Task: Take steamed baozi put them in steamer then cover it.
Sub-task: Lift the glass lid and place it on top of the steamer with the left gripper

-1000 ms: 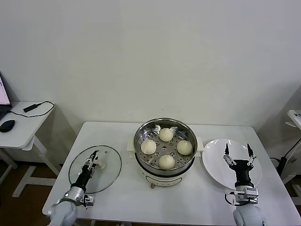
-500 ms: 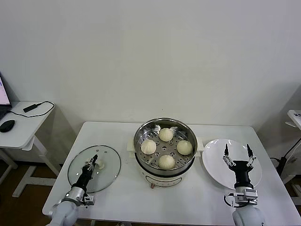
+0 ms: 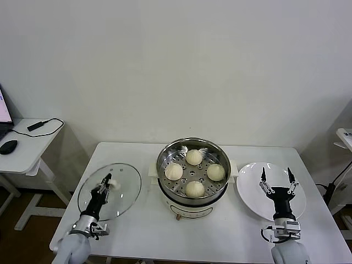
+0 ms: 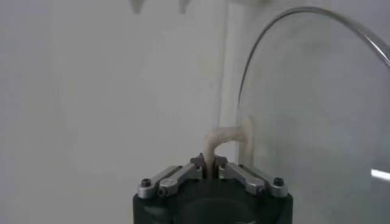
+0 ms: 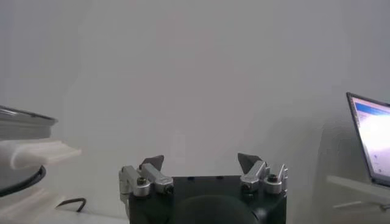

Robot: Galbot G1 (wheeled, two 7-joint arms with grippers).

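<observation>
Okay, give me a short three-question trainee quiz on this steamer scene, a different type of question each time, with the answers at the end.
1. True or false: the left gripper is shut on the white handle of the glass lid.
2. How many baozi sit in the steamer?
3. Multiple choice: the right gripper is
A. shut on a bun
B. open above the white plate
C. gripping the steamer rim

Key:
1. True; the left wrist view shows the fingers pinched on the handle.
2. Four.
3. B.
</observation>
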